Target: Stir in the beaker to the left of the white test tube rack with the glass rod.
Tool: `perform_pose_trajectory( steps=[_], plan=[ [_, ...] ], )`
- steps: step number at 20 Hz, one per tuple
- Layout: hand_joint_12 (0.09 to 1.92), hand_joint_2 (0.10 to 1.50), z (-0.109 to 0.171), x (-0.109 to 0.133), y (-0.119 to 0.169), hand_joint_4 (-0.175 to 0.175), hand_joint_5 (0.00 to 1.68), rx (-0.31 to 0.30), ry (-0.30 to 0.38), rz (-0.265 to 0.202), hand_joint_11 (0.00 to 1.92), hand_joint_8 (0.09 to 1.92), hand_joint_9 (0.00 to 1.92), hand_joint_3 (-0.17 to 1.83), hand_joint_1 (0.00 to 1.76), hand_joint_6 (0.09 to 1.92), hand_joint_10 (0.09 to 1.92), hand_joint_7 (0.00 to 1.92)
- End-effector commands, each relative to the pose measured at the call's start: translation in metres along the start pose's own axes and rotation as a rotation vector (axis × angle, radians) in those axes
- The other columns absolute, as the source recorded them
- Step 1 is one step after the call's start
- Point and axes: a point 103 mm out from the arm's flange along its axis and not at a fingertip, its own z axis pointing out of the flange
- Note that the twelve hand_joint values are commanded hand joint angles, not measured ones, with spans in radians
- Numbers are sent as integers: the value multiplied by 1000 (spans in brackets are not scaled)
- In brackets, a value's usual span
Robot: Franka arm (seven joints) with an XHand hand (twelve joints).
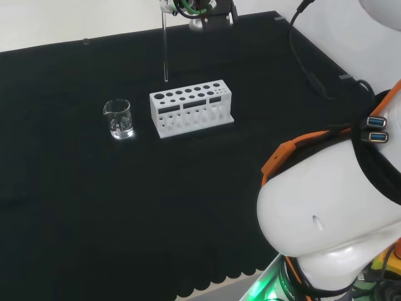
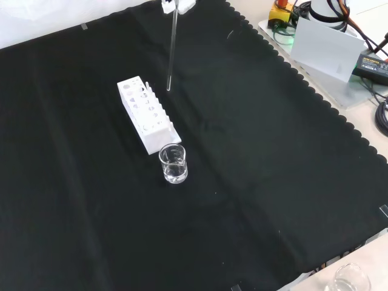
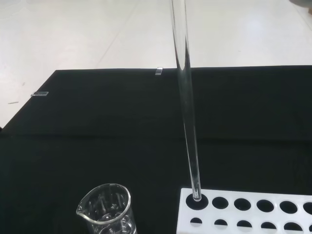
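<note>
A thin glass rod [image 1: 165, 50] hangs upright from the hand [image 1: 202, 9] at the far edge of the head view, and the fingers pinch its top end. In the front view the rod [image 2: 172, 54] drops from the hand [image 2: 176, 5], with its tip in the air just beside the far end of the white test tube rack [image 2: 147, 115]. In the wrist view the rod [image 3: 187, 112] lines up over a corner hole of the rack [image 3: 243, 212]. A small clear beaker [image 1: 118, 119] holding a little liquid stands left of the rack [image 1: 191, 108] in the head view, apart from the rod.
Another clear beaker [image 2: 350, 280] stands off the cloth at the front view's lower right. A white box and cables [image 2: 327, 39] lie beyond the cloth's scalloped edge. A black cable [image 1: 307, 69] hangs above the cloth near the arm's links [image 1: 332, 207].
</note>
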Motion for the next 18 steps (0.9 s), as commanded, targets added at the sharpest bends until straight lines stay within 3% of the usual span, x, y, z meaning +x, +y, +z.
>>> perform_pose_trajectory(
  steps=[1,9,18],
  plan=[
    [676,1105,-6,1,-1,-86,1096,0,2,-3,1638,672,1635,-175,1285,777,683,1290],
    [675,1104,-1,21,4,-86,1100,21,14,-29,1638,664,1637,-175,1286,771,677,1295],
    [674,1102,1,51,29,-87,1104,27,24,-80,1639,656,1640,-175,1287,764,672,1299]
  ],
)
